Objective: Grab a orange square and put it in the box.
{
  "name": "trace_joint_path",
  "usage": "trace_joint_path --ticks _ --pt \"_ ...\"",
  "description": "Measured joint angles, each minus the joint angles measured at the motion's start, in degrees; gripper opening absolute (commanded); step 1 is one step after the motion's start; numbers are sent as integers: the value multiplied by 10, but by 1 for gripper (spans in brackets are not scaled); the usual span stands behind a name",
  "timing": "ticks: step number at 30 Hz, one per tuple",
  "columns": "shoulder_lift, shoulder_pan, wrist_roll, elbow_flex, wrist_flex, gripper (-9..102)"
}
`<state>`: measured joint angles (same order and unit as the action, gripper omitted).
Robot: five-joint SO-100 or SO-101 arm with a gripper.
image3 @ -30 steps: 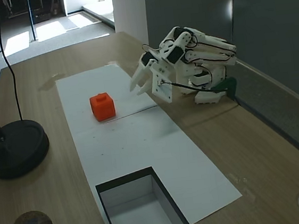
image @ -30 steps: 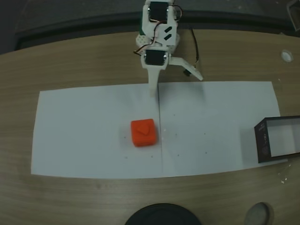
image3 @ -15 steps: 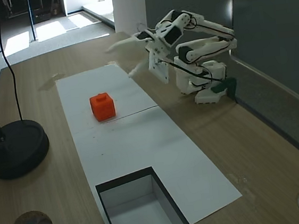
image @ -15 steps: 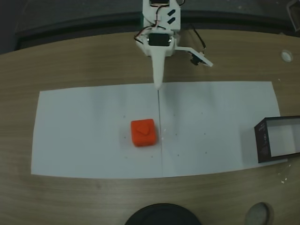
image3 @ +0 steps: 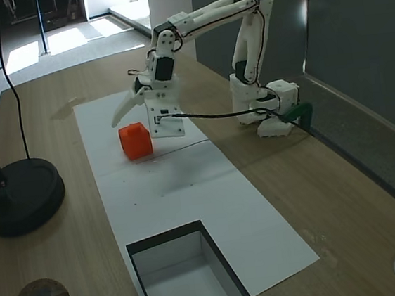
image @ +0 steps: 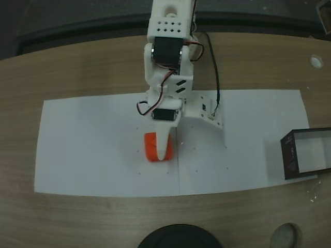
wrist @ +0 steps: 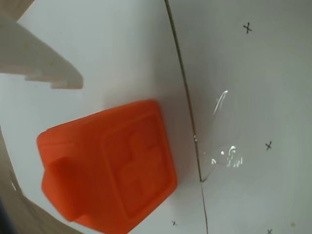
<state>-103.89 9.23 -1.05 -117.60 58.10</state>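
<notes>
- The gripper [image3: 125,119] hangs just above the orange square [image3: 134,141], its white fingers spread apart with nothing between them.
- From the side, one pale finger [image3: 121,109] slants down toward the cube's far edge; I can't tell whether it touches.
- From above, a tapered white finger [image: 164,144] lies across the middle of the orange square [image: 153,148], hiding much of its top, while the wrist camera's white mount juts off to the right in that view.
- Up close in the wrist view, the orange square [wrist: 109,165] sits low and left, showing a recessed panel with a raised mark, and a stepped white fingertip [wrist: 36,63] pokes in from the upper left, clear of the cube.
- The cube rests on white paper [image: 88,150], just left of the thin dark seam [image: 177,165] as the overhead-looking fixed view shows it.
- Small printed crosses [wrist: 247,28] dot the paper.
- The box [image: 306,153], black-walled and pale inside, stands well apart from the cube at the sheet's right end in that view; from the side it lies at the near end [image3: 183,277].
- The arm [image3: 218,11] reaches over from its base by the wall.
- A round black stand base [image3: 19,198] rests on the wooden table [image3: 344,196] beside the paper.
</notes>
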Motion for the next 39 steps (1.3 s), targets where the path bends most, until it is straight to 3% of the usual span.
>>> trace_joint_path --ticks 8,16,30,35,39 --pt "57 -4 0 22 3 37" --pt "82 -4 0 40 -32 12" --pt "91 -11 0 87 -14 11" --pt "9 -95 0 196 63 11" --pt "-44 -229 0 324 75 11"
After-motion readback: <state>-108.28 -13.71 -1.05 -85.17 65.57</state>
